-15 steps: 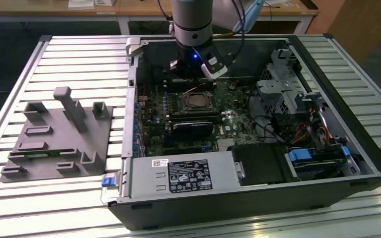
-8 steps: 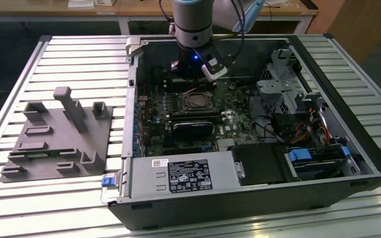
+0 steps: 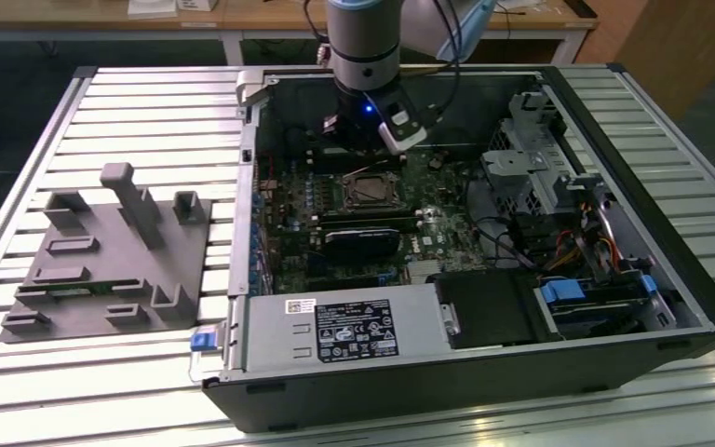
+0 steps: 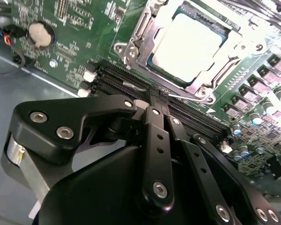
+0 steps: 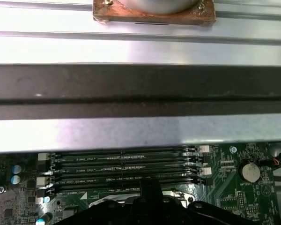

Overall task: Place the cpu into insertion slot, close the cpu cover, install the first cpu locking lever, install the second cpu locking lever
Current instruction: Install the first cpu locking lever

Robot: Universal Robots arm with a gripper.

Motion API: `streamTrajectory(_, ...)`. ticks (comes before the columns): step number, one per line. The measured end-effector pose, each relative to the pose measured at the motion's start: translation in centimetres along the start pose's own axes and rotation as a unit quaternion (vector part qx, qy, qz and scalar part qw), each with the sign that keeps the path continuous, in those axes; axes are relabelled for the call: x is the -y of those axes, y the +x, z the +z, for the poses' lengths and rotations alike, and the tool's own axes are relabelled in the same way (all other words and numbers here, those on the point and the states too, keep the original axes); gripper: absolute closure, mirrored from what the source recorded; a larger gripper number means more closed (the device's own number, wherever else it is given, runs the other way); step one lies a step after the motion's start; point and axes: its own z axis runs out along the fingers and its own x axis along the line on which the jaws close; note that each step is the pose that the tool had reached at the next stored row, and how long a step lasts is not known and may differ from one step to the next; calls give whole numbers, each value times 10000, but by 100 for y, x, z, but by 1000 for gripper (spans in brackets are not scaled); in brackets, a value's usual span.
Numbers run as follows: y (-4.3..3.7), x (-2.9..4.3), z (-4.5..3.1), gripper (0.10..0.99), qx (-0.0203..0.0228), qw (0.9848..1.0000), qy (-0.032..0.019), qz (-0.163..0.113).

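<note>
an open computer case (image 3: 482,368) lies on its side on the slatted bench (image 3: 146,112), with the green motherboard (image 3: 451,228) facing up inside it. the arm (image 3: 364,47) reaches down into the case at the exterior view's far side, and the end effector (image 3: 360,151) hangs low over the board, just beside the insertion slot (image 3: 370,192).

in the second wrist view the cpu (image 4: 189,44) sits flat in the slot, its pale metal face showing through the window of the cpu cover (image 4: 143,37). the cover lies down around the chip. a thin bright rod (image 4: 192,98) runs along the cover's edge nearest the fingertips; whether it is latched i cannot tell.

the end effector (image 4: 158,96) is narrow, its black fingers drawn together with no gap between the tips and nothing visibly held. the tips sit over the long black memory slots (image 4: 124,80), close to the corner of the cover.

in the first wrist view the end effector (image 5: 150,187) is in front of the same memory slots (image 5: 126,168). a round coin battery (image 5: 249,172) sits on the board off to one side.

a grey moulded fixture (image 3: 109,270) rests on the bench toward the exterior view's left, well apart from the case.
</note>
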Motion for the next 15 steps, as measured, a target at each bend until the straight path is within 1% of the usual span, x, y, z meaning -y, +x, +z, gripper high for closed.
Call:
streamTrajectory(1,0,0,1,973,7,10000,13,33)
streamTrajectory(5,1,1,5,973,12,10000,13,37)
streamTrajectory(10,4,5,31,973,89,10000,20,28)
streamTrajectory(13,8,-1,41,973,120,9999,33,48)
streamTrajectory(15,12,-2,48,973,140,9998,44,111)
